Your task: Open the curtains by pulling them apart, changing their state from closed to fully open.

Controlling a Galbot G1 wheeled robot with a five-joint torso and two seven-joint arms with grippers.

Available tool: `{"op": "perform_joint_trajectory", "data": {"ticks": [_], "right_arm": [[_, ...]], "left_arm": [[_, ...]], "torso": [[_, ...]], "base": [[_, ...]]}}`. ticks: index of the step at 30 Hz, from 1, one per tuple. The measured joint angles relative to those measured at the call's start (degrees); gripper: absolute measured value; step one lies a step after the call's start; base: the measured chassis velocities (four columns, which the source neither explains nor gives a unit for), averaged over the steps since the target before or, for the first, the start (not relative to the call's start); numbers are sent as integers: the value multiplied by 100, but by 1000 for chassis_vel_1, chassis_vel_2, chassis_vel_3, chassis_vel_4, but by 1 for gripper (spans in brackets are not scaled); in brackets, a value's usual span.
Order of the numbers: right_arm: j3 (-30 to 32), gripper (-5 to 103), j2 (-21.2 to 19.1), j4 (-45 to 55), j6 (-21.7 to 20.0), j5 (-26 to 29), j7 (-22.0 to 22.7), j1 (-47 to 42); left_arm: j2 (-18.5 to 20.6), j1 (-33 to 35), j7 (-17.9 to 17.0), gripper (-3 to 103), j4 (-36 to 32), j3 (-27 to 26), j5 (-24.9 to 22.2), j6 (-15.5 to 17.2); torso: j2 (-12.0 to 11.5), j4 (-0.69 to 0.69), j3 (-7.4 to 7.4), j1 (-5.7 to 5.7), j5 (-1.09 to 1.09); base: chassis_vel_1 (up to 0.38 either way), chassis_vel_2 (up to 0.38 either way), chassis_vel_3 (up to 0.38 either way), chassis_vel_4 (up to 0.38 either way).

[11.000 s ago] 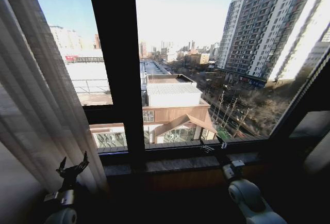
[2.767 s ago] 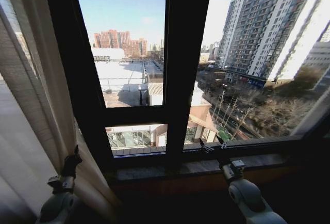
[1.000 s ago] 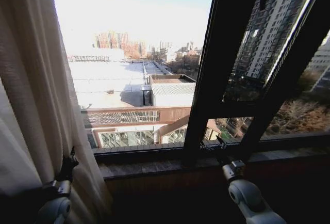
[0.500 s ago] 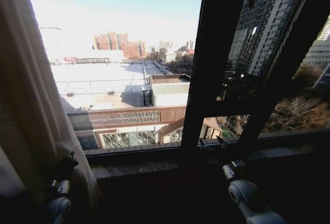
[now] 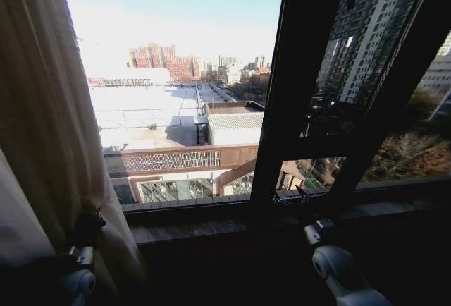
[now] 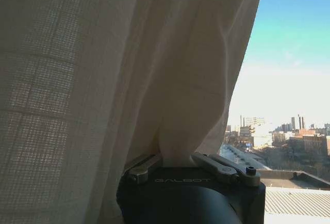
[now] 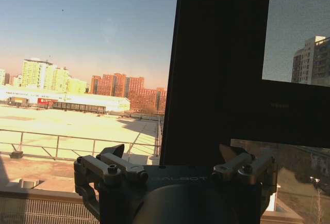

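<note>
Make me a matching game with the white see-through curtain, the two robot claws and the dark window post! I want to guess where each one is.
Things:
1. sheer cream-white pleated curtain
2. left gripper
3. right gripper
4. dark vertical window frame post

States:
A. open, holding nothing, pointing at the window
B. gathered at the left side of the window
C. standing between two glass panes
D. shut on a fold of fabric

Pairs: 1-B, 2-D, 3-A, 4-C

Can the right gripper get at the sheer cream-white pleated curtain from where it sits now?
Probably not as things stand. The right gripper is open by the dark window frame, while the sheer cream-white pleated curtain hangs far off at the robot's left, where the left gripper grips its fabric.
</note>
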Motion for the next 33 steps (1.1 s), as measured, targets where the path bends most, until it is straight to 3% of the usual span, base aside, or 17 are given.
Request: {"op": "perform_joint_trajectory", "data": {"ticks": [9,12,16,17,19,26,33], "right_arm": [[-1,100,1,1,0,0,-1,1],[-1,100,0,0,0,0,-1,0],[1,100,-1,0,0,0,0,0],[1,100,-1,0,0,0,0,0],[0,100,-1,0,0,0,0,0],[-1,100,0,0,0,0,0,0],[-1,100,0,0,0,0,0,0]], "left_arm": [[397,57,-180,1,322,-425,-362,5],[579,40,-447,1,539,-612,-455,54],[1030,-212,-1204,1,1260,-944,-696,230],[1030,-212,-1204,1,1260,-944,-696,230],[1350,-367,-1396,1,1880,-1061,-810,183],[1992,-591,-1394,1,3185,-1282,-906,-102],[1896,-583,-1376,1,3018,-1292,-877,-100]], "torso": [[0,2,0,1,-3],[0,1,1,1,-1],[0,-2,0,0,0],[0,-2,0,0,0],[1,-2,0,0,1],[0,4,1,1,-5],[1,0,0,0,-2]], "base": [[75,107,-86,-105],[0,0,0,0],[-13,-20,7,26],[0,0,0,0],[0,0,0,0],[0,0,0,0],[0,0,0,0]]}}
